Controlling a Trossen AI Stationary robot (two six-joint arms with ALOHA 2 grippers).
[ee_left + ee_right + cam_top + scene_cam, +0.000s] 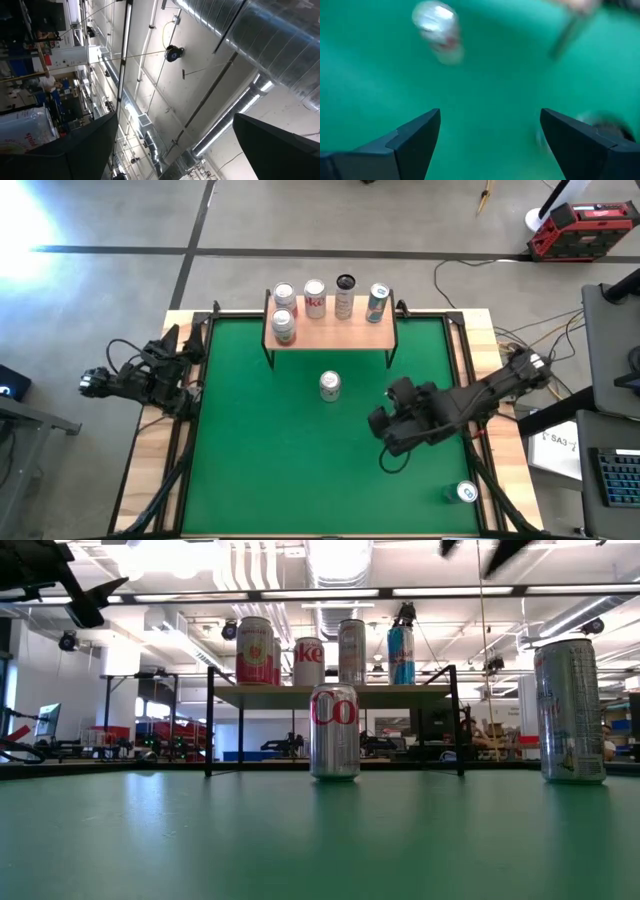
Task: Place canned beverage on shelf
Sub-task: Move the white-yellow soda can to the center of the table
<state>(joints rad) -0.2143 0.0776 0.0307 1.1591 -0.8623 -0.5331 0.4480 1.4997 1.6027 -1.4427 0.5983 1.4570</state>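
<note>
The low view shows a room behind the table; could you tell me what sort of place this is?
Probably a robotics lab or workshop: exposed ceiling ducts, strip lights and other workbenches beyond the green mat.

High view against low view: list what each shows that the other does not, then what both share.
Only the high view shows the open right gripper over the green mat and the left gripper parked at the mat's edge. Only the low view shows the room behind. Both show the Diet Coke can standing before the shelf.
</note>
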